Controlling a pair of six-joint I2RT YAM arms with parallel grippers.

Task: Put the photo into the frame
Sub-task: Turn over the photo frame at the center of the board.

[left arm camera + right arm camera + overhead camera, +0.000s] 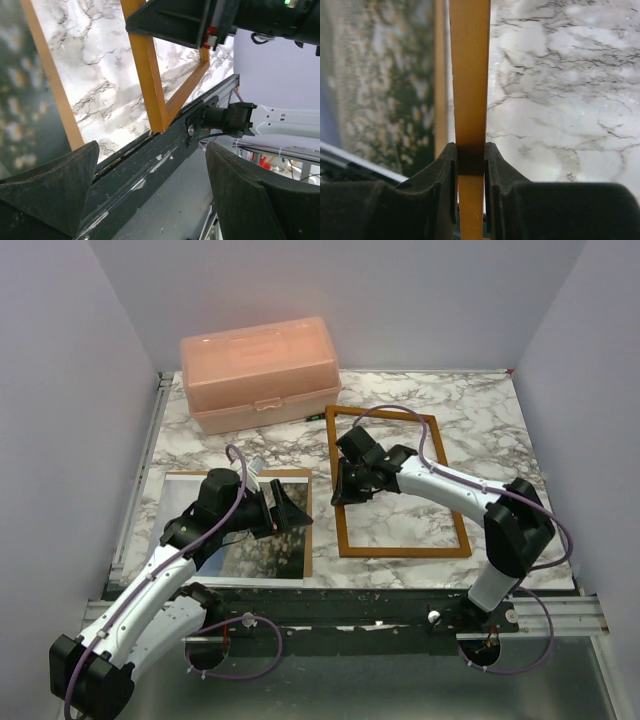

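Task status: insertion is not yet done, since the photo (255,552) lies face-up just left of the frame (405,552), wholly outside it; the right gripper (471,159) pinches the frame's left rail, while the left gripper (292,508), spread wide and empty, hovers over the photo's frame-side edge.

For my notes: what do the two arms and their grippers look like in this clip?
The left arm and right arm have white shells with black joints. A thin purple cable runs along each, looping loose near the base. The left gripper and right gripper are black, with matte wedge-shaped jaws; a green light glows near the right one.
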